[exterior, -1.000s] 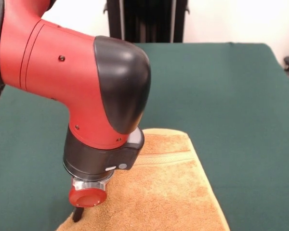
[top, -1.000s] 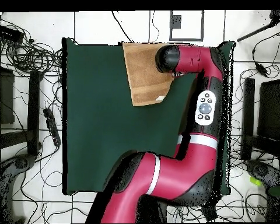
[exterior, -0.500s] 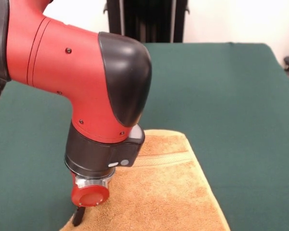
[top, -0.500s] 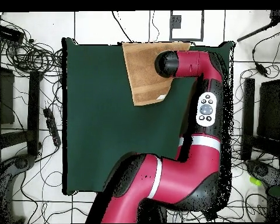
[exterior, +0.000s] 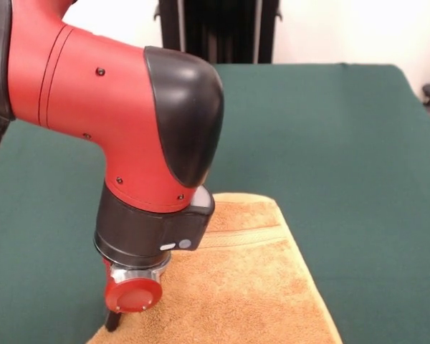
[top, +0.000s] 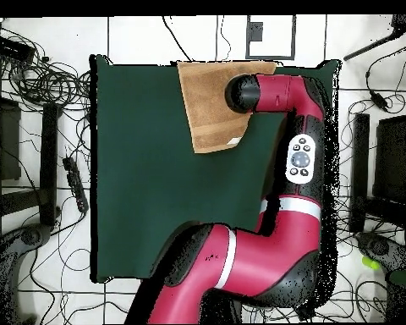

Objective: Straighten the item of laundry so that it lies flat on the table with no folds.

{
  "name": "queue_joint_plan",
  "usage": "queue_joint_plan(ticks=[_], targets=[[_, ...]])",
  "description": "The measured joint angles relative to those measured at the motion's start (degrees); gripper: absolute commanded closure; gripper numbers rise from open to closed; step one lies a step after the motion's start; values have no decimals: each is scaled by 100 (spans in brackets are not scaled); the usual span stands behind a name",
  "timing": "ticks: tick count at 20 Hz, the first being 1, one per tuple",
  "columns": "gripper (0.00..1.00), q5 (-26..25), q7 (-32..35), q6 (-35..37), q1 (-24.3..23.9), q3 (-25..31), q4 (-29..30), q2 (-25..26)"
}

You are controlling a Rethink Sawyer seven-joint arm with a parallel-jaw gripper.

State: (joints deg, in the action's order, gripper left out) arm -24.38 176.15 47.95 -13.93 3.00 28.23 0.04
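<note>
The table [top: 156, 169] surface is open green cloth over most of its area; no objects stand on it. The towel [top: 208, 101] lies at one table edge. The arm [top: 282, 195] spans the side of the table beside the towel and overhangs part of it, blocking access from above there.

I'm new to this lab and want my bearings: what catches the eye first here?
The big red and black arm fills the front view's left, its hand down at the left edge of the orange-tan towel. The towel lies at the near edge of the dark green table, mostly bare cloth in both views.
</note>
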Motion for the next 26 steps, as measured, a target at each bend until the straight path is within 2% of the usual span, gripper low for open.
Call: queue_joint_plan(ticks=[11,18,26], targets=[[100,751,-1,36,-439,349,378,-185],[100,1034,-223,36,-806,639,1368,-696],[100,1036,-1253,34,-1066,957,2454,-1192]])
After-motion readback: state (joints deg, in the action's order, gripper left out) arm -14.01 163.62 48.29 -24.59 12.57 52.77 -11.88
